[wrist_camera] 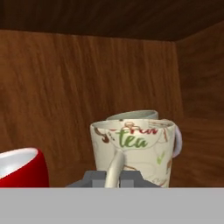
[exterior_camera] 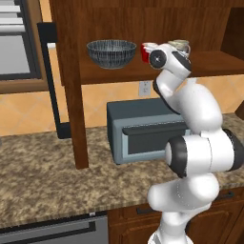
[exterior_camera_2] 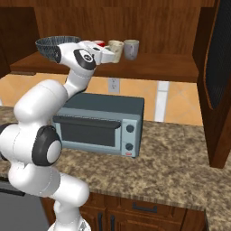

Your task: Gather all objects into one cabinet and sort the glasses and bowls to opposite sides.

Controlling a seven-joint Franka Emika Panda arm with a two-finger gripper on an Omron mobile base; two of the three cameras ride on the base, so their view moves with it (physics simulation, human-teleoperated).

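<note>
Gripper (exterior_camera_2: 109, 55) jaws pinched on cream tea cup (wrist_camera: 133, 151), one finger on each side of its handle. Cup stands on cabinet shelf (exterior_camera_2: 153, 67), red cup (wrist_camera: 19, 168) just left, grey mug (exterior_camera_2: 131, 49) behind it on right. Dark ribbed bowl (exterior_camera: 111, 53) toward shelf's left end. Judged step: placing cup among glasses; next, release, withdraw straight back. Toaster oven (exterior_camera_2: 101, 124) on granite counter (exterior_camera_2: 180, 162) below.

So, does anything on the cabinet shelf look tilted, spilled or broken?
Nothing stands out. The dark bowl sits upright at one end of the shelf; the red cup, the cream "tea" cup and the grey mug stand upright together.
</note>
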